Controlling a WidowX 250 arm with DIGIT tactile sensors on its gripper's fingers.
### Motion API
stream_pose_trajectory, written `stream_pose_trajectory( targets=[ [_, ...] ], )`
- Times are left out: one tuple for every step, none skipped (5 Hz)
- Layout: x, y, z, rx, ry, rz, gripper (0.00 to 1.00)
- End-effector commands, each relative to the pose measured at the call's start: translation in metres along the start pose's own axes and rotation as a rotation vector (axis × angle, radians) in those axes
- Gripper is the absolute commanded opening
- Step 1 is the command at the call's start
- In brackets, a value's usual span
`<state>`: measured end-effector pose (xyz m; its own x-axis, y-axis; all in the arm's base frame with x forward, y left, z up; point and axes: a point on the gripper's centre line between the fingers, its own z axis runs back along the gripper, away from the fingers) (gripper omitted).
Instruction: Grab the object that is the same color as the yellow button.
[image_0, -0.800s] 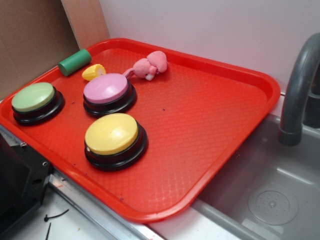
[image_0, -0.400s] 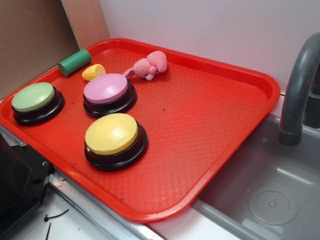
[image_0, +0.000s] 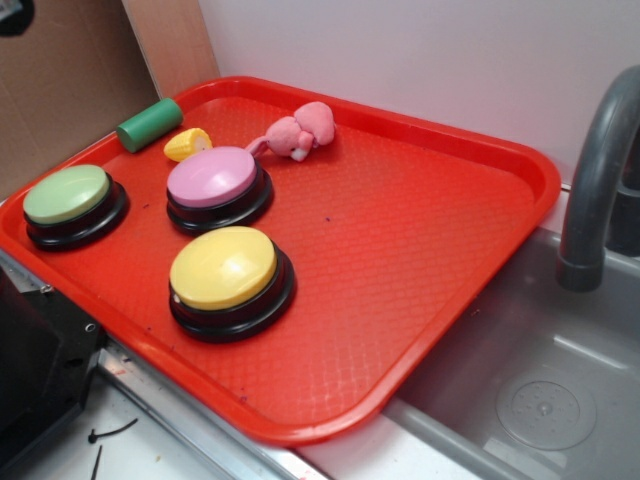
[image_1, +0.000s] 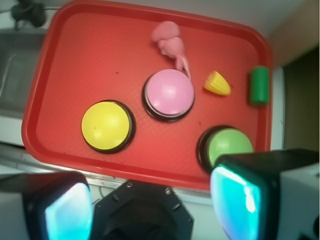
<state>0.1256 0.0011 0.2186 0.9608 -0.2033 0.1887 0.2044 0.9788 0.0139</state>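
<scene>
Nothing of the task looks done yet: the yellow toy piece (image_0: 187, 144) lies untouched near the far left corner of the red tray (image_0: 430, 290), between the green cylinder (image_0: 149, 124) and the pink button (image_0: 216, 186), well apart from the yellow button (image_0: 228, 278) near the front edge. The gripper (image_1: 150, 200) hangs high above, jaws wide apart and empty (only their blurred tips show). The arm itself is hardly visible in the exterior view, and the table under the tray is mostly cut off.
</scene>
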Motion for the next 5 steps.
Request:
stream_pose_trajectory(
  targets=[
    [0.018,0.052,-0.039,-0.028,-0.071,-0.282,1.00],
    [0.034,0.079,-0.067,-0.060,-0.150,-0.481,1.00],
    [0.048,0.088,-0.086,0.004,-0.113,-0.576,1.00],
    [0.069,0.106,-0.120,0.035,-0.099,-0.650,1.00],
    [0.084,0.112,-0.142,0.037,-0.088,-0.653,1.00]
  ],
)
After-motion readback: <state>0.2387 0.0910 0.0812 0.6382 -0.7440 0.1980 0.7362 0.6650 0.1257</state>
